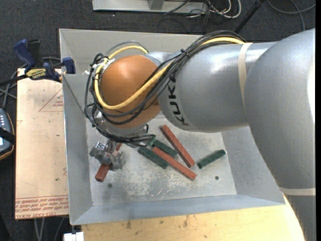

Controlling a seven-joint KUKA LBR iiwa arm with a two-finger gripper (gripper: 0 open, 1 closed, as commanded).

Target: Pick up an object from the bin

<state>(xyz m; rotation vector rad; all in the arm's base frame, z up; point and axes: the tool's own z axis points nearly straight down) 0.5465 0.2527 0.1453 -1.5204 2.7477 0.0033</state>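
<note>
**Item 1.** Two-finger metal gripper [107, 157], on an arm that carried a rounded orange cover [128, 87] with black and yellow cables [150, 82] looped over it. It hung low over the floor of the grey metal bin [75, 149]. Whether it was released or clenched could not be told.

**Item 2.** Short red-brown rectangular stick [102, 173]. It lay directly under the gripper, slanted. Its lower end stuck out just below the gripper and a bit of red showed at the gripper's upper right. Whether it rested on the bin floor could not be told.

**Item 3.** Two long red-brown flat sticks, one [177, 145] and the other [176, 167]. Both lay to the gripper's right, slanting down and away from it.

**Item 4.** Dark green flat sticks. One [156, 158] lay nearest the gripper's right side. A second [165, 148] lay just above it, touching the red pair. A third [211, 158] lay farthest right, apart from the rest.
</note>
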